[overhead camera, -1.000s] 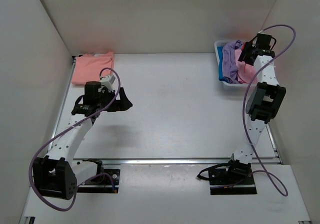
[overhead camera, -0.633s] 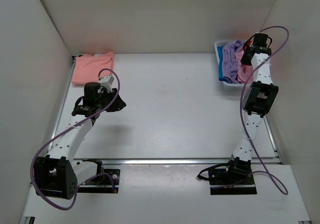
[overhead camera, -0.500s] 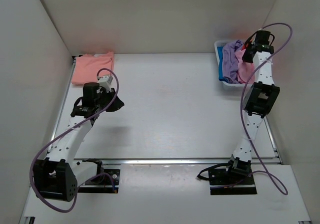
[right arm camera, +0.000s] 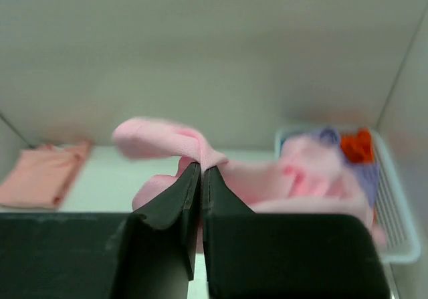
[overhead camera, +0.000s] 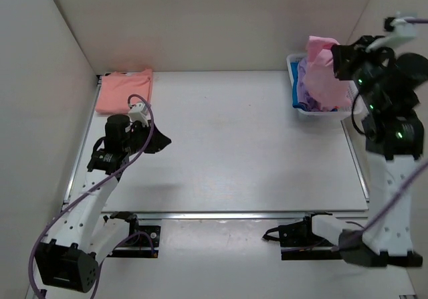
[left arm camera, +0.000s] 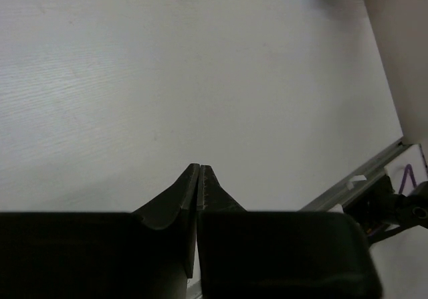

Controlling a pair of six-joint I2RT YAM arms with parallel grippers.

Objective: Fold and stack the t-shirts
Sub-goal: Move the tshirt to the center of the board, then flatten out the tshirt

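Observation:
A light pink t-shirt point(overhead camera: 322, 71) hangs bunched in the air over the white basket point(overhead camera: 294, 68) at the back right, pinched by my right gripper point(right arm camera: 201, 167), which is shut on its cloth point(right arm camera: 170, 140). Lavender point(overhead camera: 302, 93), blue and orange point(right arm camera: 357, 145) shirts lie in the basket. A salmon-peach t-shirt point(overhead camera: 124, 89) lies folded flat at the back left. My left gripper point(overhead camera: 162, 140) hovers over the table's left side, shut with nothing between its fingers point(left arm camera: 199, 182).
White walls enclose the table on the left, back and right. A metal rail point(overhead camera: 234, 214) runs along the near edge, with both arm bases and purple cables in front of it. The right arm point(overhead camera: 391, 132) stands tall at the right wall.
My right gripper closed on the pink shirt in the basket and lifted it high as the arm rose. My left gripper closed and drew slightly back toward the near side.

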